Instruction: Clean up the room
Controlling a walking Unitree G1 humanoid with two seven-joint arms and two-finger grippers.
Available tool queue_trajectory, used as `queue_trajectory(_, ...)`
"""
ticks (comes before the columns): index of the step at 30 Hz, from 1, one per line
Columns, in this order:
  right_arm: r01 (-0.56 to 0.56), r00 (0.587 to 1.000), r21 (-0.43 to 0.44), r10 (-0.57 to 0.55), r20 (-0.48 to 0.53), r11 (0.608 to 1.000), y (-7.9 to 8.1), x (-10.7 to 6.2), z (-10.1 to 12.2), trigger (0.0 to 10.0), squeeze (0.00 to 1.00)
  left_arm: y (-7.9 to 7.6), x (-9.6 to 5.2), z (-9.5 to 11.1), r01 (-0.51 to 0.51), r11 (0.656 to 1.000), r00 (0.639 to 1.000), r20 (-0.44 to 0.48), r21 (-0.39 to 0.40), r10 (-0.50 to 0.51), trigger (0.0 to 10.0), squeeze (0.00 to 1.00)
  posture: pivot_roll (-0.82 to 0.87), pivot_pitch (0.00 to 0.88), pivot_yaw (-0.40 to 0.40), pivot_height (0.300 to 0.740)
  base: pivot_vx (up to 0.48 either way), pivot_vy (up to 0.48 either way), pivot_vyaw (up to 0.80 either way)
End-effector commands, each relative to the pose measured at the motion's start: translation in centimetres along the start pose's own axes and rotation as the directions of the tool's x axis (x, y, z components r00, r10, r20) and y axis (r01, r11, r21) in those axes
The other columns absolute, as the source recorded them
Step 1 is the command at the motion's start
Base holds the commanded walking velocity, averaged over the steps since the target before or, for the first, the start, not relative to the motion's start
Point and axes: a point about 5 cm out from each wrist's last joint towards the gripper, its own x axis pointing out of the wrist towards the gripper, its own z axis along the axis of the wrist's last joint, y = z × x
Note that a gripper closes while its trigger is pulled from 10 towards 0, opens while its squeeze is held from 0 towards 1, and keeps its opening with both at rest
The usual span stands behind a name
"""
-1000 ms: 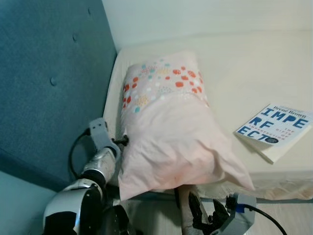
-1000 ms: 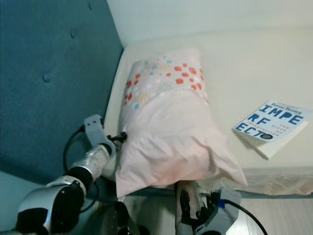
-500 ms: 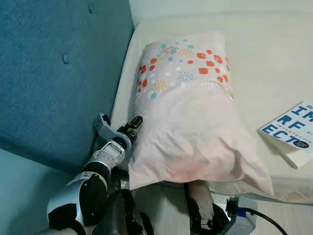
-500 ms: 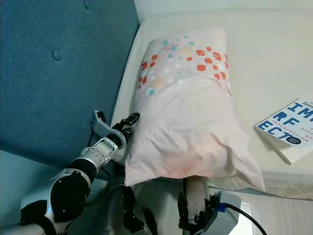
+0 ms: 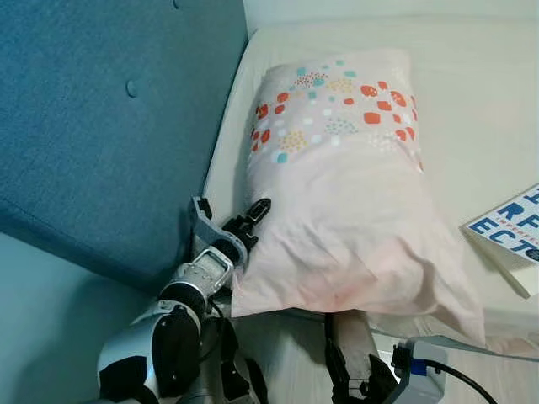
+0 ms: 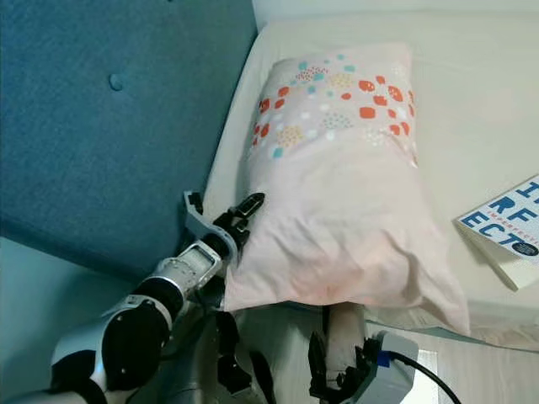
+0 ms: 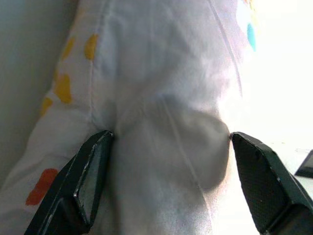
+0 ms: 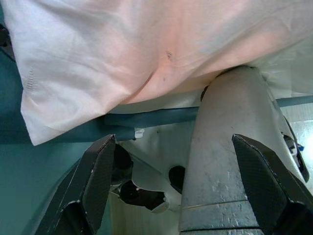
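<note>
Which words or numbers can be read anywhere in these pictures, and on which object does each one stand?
"RF" and "ECT": large blue letters on the cover of the book lying on the bed, cut off by the picture's edge.
A line of small red print between those rows: too small to read.
The pillow bears only coloured dots, no text.

Soft even daylight, sharp head views, left wrist view overexposed on one side

One pillow (image 5: pixel 345 185), one book (image 5: pixel 511 236), one bed (image 5: pixel 472 101) and one blue headboard (image 5: pixel 101 126)
</note>
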Motion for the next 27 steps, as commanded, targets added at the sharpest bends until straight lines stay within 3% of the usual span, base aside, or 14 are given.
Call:
queue_trajectory(1,0.012,0.999,0.020,-0.011,-0.038,1.000,-0.1,-0.3,-0.7,10.0,0.00,-0.1,0.0,-1.8,0.024,1.000,0.999,-0.047,-0.018,-0.025,10.0,0.00,-0.32,0.460,0.177,0.611,0.000,0.000,0.00)
queue_trajectory(5,0.016,0.999,0.023,-0.015,-0.043,1.000,-0.1,-0.4,-0.9,10.0,0.00,-1.2,0.7,-2.4,0.083,0.996,0.994,-0.067,-0.017,-0.084,10.0,0.00,-0.33,0.458,0.179,0.611,0.000,0.000,0.00)
queue_trajectory(6,0.017,0.999,0.024,-0.016,-0.044,1.000,-0.1,-0.4,-0.9,10.0,0.00,-1.5,0.8,-2.6,0.094,0.995,0.993,-0.072,-0.016,-0.095,4.2,0.00,-0.33,0.458,0.179,0.611,0.000,0.000,0.00)
queue_trajectory(7,0.017,0.999,0.024,-0.016,-0.044,1.000,-0.1,-0.4,-0.9,10.0,0.00,-1.5,0.8,-2.6,0.094,0.995,0.993,-0.072,-0.016,-0.095,4.2,0.00,-0.33,0.458,0.179,0.611,0.000,0.000,0.00)
queue_trajectory(8,0.020,0.999,0.024,-0.019,-0.045,1.000,-0.2,-0.4,-0.9,10.0,0.00,-2.4,1.2,-3.3,0.141,0.990,0.984,-0.109,0.014,-0.139,0.0,0.00,-0.32,0.451,0.184,0.611,0.000,0.000,0.00)
queue_trajectory(10,0.022,0.999,0.024,-0.021,-0.046,0.999,-0.2,-0.4,-1.0,10.0,0.00,-3.0,1.5,-3.8,0.174,0.984,0.976,-0.136,0.033,-0.168,0.0,0.00,-0.32,0.451,0.184,0.611,0.000,0.000,0.00)
queue_trajectory(12,0.028,0.999,0.023,-0.027,-0.041,0.999,-0.3,-0.2,-0.8,10.0,0.00,-3.6,1.8,-5.0,0.214,0.969,0.961,-0.204,0.125,-0.186,0.0,0.00,-0.32,0.447,0.186,0.611,0.000,0.000,0.00)
queue_trajectory(18,0.032,0.999,0.022,-0.031,-0.028,0.999,-0.4,0.0,-0.5,10.0,0.00,-3.5,1.8,-5.2,0.198,0.952,0.963,-0.225,0.232,-0.146,0.0,0.00,-0.32,0.445,0.188,0.611,0.000,0.000,0.00)
queue_trajectory(23,0.038,0.999,0.022,-0.037,-0.021,0.999,-0.6,0.1,-0.4,10.0,0.00,-3.5,2.2,-3.9,0.130,0.913,0.982,-0.179,0.387,-0.064,0.0,0.00,-0.32,0.442,0.190,0.611,0.000,0.000,0.00)
queue_trajectory(25,0.038,0.999,0.022,-0.038,-0.019,0.999,-0.6,0.2,-0.3,10.0,0.00,-3.6,2.4,-2.6,0.073,0.872,0.992,-0.125,0.484,-0.014,0.0,0.00,-0.32,0.439,0.189,0.611,0.000,0.000,0.00)
queue_trajectory(26,0.038,0.999,0.022,-0.038,-0.019,0.999,-0.6,0.2,-0.3,10.0,0.00,-3.6,2.4,-2.6,0.073,0.872,0.992,-0.125,0.484,-0.014,0.0,0.00,-0.32,0.439,0.189,0.611,0.000,0.000,0.00)
queue_trajectory(27,0.037,0.999,0.025,-0.037,-0.017,0.999,-0.5,0.2,-0.3,10.0,0.00,-3.6,2.5,-1.5,0.028,0.840,0.997,-0.081,0.542,0.019,0.0,0.00,-0.32,0.439,0.191,0.611,0.000,0.000,0.00)
